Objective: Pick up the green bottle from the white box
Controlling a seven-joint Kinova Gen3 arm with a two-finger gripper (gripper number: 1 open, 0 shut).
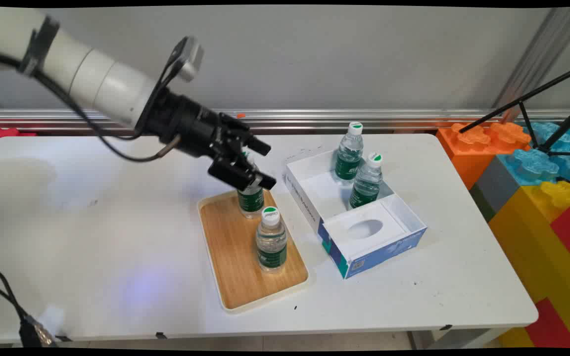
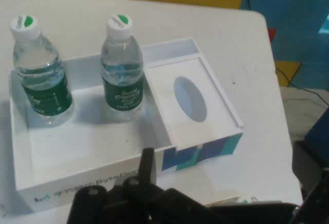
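Note:
My black gripper (image 1: 265,164) hangs open over the far end of a wooden tray (image 1: 233,269), just above a water bottle (image 1: 251,200) whose cap it hides. A second water bottle (image 1: 271,240) with a green-and-white cap stands nearer on the tray. To the right lies an open white and blue box (image 1: 309,210) with two more bottles (image 1: 349,151) (image 1: 366,180) upright in its far part. In the hand view the gripper (image 2: 231,185) has nothing between its fingers. Beyond it are the box (image 2: 61,188), its two bottles (image 2: 38,75) (image 2: 122,64) and a white insert (image 2: 167,116) with an oval hole.
Large coloured toy blocks (image 1: 537,188) stand off the table's right edge, with black tripod legs (image 1: 537,99) above them. A metal rail (image 1: 364,118) runs along the wall behind the table. Black cables (image 1: 3,291) hang at the near left corner.

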